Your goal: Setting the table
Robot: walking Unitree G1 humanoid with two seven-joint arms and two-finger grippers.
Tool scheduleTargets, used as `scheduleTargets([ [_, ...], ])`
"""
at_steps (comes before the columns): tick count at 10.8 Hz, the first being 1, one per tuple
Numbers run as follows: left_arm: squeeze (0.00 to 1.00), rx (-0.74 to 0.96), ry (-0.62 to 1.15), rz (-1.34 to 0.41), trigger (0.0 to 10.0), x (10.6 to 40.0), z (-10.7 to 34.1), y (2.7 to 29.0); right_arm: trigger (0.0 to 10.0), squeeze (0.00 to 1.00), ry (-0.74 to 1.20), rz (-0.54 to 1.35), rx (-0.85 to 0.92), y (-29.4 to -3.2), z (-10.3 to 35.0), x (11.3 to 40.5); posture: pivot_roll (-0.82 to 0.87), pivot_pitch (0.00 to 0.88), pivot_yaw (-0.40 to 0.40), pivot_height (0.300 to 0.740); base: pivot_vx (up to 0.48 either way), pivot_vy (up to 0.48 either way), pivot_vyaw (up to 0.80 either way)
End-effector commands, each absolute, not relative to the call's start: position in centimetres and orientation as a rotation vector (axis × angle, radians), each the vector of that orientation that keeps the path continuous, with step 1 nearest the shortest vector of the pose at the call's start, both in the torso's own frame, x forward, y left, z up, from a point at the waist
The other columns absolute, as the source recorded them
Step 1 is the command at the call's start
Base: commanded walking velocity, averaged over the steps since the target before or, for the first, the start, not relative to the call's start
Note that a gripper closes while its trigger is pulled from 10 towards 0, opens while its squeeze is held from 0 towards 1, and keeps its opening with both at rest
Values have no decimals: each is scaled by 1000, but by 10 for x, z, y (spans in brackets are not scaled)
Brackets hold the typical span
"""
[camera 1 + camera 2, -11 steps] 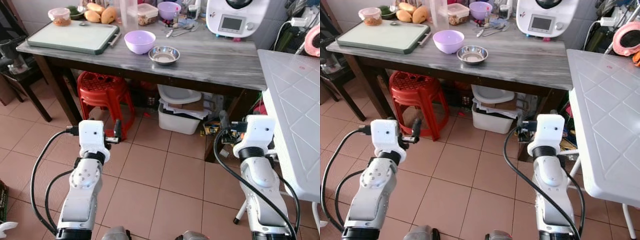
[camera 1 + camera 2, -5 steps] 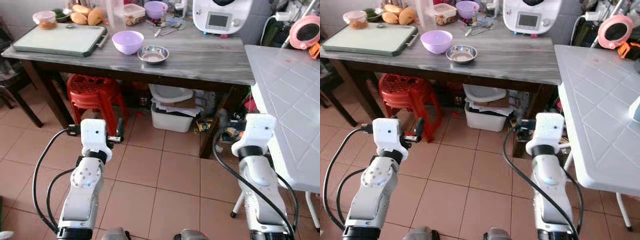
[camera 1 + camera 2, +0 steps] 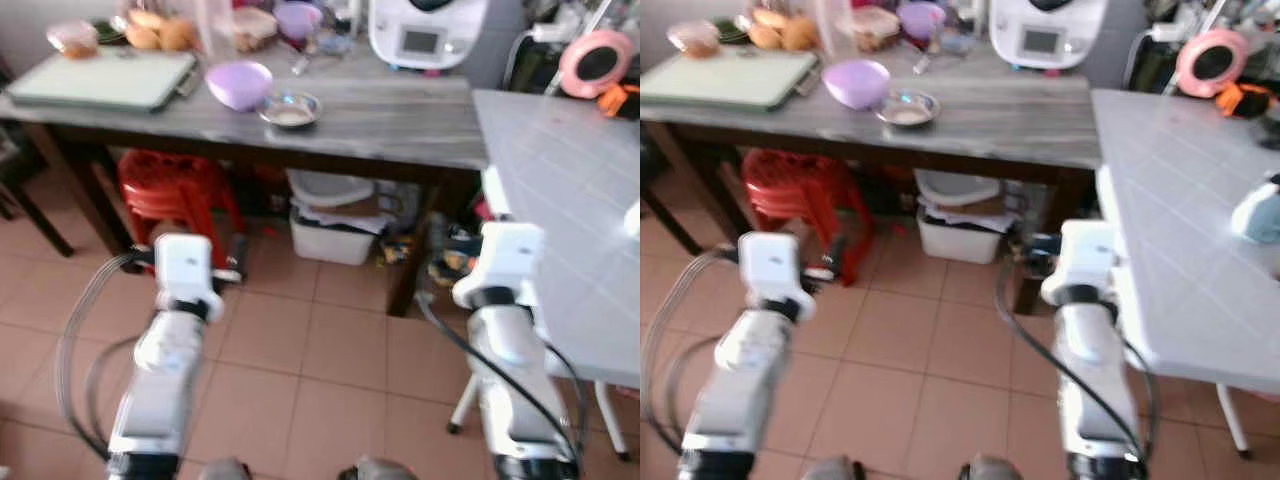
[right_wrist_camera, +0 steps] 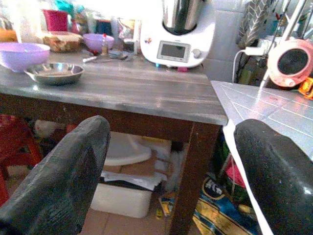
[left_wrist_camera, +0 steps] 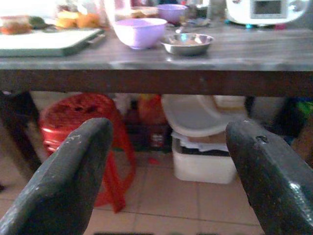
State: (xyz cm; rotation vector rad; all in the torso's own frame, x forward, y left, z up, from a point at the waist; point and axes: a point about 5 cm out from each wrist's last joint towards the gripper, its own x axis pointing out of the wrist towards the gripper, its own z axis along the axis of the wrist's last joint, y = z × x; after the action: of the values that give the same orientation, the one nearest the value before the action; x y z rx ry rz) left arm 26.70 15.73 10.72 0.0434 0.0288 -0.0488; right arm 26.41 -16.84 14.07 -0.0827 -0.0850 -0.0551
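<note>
A purple bowl [image 3: 238, 84] and a small steel bowl [image 3: 291, 109] stand side by side on the grey wooden table [image 3: 400, 125] ahead. A white table [image 3: 565, 190] juts in at the right. My left gripper [image 5: 166, 166] is held low before the wooden table, open and empty, pointing level at the bowls' height. My right gripper [image 4: 166, 171] is also open and empty. It is level with the wooden table's right leg, close to the white table's corner. The head views are blurred.
A red stool [image 3: 175, 185] and a white bin [image 3: 335, 235] sit under the wooden table. On it are a green-edged tray [image 3: 100, 78], food containers and a white kitchen machine [image 3: 425, 30]. A pink fan [image 3: 595, 62] stands behind the white table. Tiled floor lies between me and the tables.
The whole picture has swung toward the right and blurred, so the camera has moved; more of the white table shows. Both arms have moved a little, grippers still open.
</note>
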Motion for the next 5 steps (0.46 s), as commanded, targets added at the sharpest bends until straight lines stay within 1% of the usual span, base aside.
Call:
scheduleTargets([
  [1,0,34,21,-75,10000,269,109,151,10000,0,-77,-78,-84,-175,140,265,-33,0,8,740,0,-334,0],
  [5,0,34,19,-84,10000,269,110,150,10000,0,-74,-83,-71,-175,140,268,-32,0,11,740,0,-315,0],
])
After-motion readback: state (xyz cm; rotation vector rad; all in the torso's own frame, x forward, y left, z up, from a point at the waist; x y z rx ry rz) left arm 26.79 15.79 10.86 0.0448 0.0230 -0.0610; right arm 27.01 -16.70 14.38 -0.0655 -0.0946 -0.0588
